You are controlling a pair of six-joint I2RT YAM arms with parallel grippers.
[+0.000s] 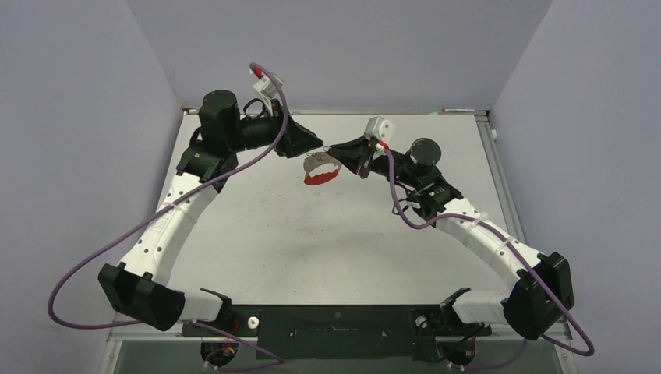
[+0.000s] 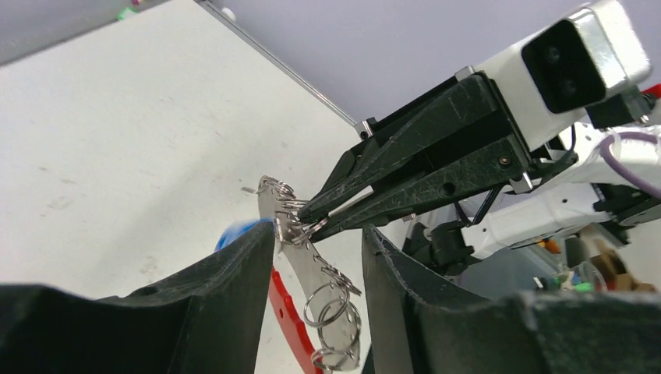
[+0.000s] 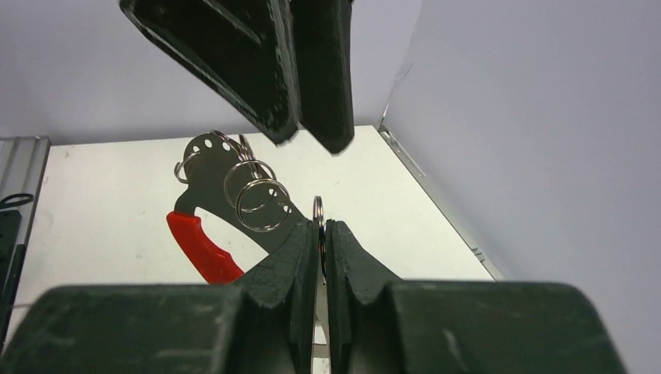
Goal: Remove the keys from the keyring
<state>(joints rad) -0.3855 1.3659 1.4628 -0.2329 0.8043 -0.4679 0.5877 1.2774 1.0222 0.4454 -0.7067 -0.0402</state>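
Left wrist view is showing the left gripper (image 2: 317, 234) standing partly parted, its fingers flanking the keyring (image 2: 298, 257) without clearly clamping it. A blue-headed key (image 2: 234, 231) is peeking out just behind one finger. The keyring is hanging above the table (image 2: 117, 140), between the two grippers. Further right, the right gripper (image 2: 305, 218) is pinching a wire loop (image 3: 318, 212), its jaws pressed together. One loop seems to be getting worked free of the band. The next move probably calls for the left gripper clamping the band firmly while the right is drawing its loop away.
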